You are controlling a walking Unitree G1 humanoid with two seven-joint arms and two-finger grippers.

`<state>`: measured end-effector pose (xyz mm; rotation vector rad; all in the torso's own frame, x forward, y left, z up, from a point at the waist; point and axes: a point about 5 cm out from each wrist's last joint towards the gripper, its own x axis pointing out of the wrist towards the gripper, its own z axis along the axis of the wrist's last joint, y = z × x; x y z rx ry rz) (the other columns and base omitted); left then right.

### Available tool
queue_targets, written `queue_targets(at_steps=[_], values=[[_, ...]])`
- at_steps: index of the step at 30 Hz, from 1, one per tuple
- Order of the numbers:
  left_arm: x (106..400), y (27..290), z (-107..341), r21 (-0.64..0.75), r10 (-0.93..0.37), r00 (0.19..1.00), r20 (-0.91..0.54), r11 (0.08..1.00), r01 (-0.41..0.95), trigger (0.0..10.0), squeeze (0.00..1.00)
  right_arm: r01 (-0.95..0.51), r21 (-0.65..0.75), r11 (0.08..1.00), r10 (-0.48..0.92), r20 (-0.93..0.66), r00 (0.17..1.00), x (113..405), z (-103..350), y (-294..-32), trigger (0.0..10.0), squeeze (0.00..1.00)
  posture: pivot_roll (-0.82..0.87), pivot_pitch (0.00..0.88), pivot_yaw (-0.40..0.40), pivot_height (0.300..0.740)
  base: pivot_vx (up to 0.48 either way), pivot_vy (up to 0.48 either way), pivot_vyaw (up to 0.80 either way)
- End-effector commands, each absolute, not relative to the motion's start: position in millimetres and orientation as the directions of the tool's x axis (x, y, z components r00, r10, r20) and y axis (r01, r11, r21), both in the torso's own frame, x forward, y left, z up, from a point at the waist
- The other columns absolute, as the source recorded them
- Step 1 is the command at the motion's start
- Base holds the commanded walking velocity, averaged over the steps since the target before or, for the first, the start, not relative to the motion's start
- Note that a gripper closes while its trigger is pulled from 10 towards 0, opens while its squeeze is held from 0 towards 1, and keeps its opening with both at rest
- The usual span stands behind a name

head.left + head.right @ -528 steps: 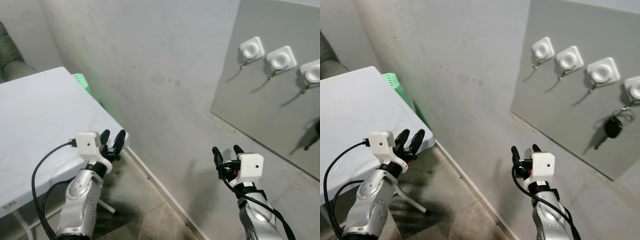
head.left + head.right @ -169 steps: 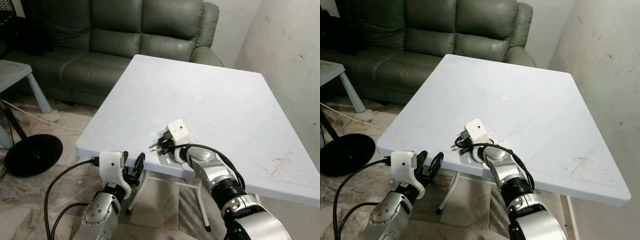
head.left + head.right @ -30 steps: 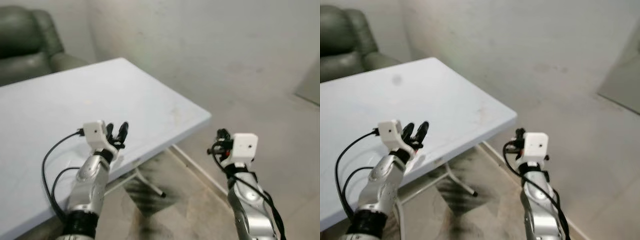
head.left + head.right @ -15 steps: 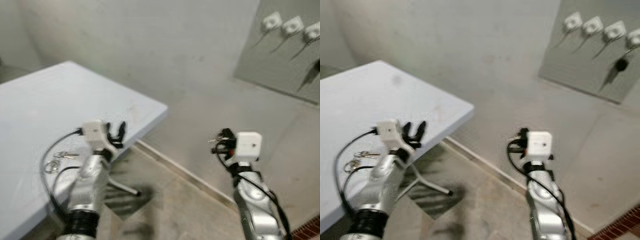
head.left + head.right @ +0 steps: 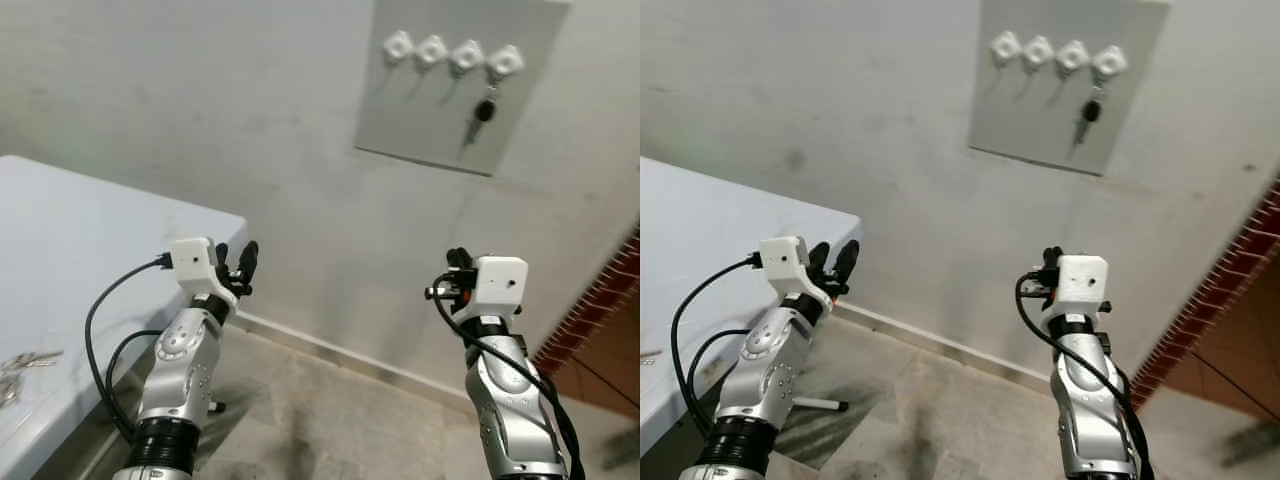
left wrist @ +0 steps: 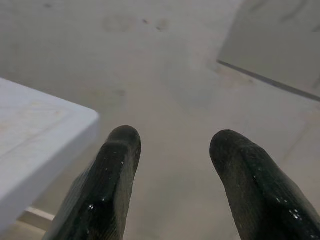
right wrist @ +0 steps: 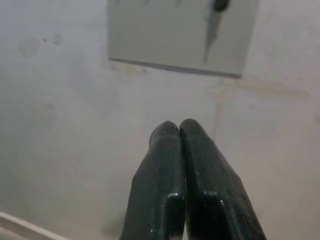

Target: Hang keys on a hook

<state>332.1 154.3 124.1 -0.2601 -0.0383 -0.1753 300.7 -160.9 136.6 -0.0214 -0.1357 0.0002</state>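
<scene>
A grey panel [image 5: 420, 120] on the wall carries a row of white hooks [image 5: 432, 50]. A black key [image 5: 483, 110] hangs from the rightmost hook [image 5: 506, 61]; it also appears in the right wrist view as the black key [image 7: 220, 5]. A bunch of keys [image 5: 20, 362] lies on the white table [image 5: 70, 240] at my far left. My right gripper [image 5: 457, 260] is raised below the panel, well short of the wall. It is shut, and nothing shows between its fingertips [image 7: 165, 131]. My left gripper [image 5: 236, 253] is open and empty beside the table corner.
The table corner [image 6: 75, 120] juts out just left of my left gripper. A grey plaster wall [image 5: 250, 120] faces me, with a skirting line [image 5: 330, 345] at the tiled floor. A red brick surface [image 5: 600, 300] stands at the right.
The camera has swung right. The hook panel now sits high in the middle and the table has slid off to the left. Both arms have moved, and the right gripper has risen and shut.
</scene>
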Motion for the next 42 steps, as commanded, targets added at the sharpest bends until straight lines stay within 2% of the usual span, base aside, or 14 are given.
queue_targets(at_steps=[1, 7, 15, 25, 42], values=[[329.4, 147.6, 130.1, -0.234, -0.216, 0.973, 0.082, 0.945, 0.230, 10.0, 0.00, -0.003, -0.040, 0.999, 0.009, 0.164, 0.986, 299.5, 144.2, -163.5, 10.0, 0.00, 0.12, 0.000, 0.019, 0.736, 0.000, 0.000, -0.76], [316.9, 142.2, 132.2, -0.218, -0.281, 0.955, 0.095, 0.930, 0.295, 10.0, 0.00, -0.039, -0.055, 0.998, 0.048, 0.173, 0.984, 292.9, 145.7, -165.3, 10.0, 0.00, 0.12, 0.000, 0.020, 0.736, 0.000, 0.000, -0.72], [310.3, 143.5, 129.9, -0.275, -0.276, 0.959, 0.071, 0.918, 0.285, 10.0, 0.00, -0.060, -0.028, 0.998, 0.064, 0.189, 0.980, 287.2, 148.2, -165.8, 10.0, 0.00, 0.12, 0.000, 0.016, 0.736, 0.000, 0.000, 0.00], [307.9, 145.9, 131.6, -0.311, -0.245, 0.968, 0.061, 0.916, 0.251, 10.0, 0.00, -0.096, -0.022, 0.995, 0.099, 0.194, 0.976, 284.9, 150.5, -159.8, 10.0, 0.00, 0.13, 0.000, 0.005, 0.736, 0.342, 0.000, 0.00], [306.7, 148.4, 132.8, -0.321, -0.230, 0.972, 0.049, 0.918, 0.233, 10.0, 0.00, -0.112, -0.020, 0.993, 0.114, 0.187, 0.976, 284.2, 150.3, -158.1, 10.0, 0.00, 0.14, 0.000, 0.004, 0.736, 0.349, 0.309, 0.00]])
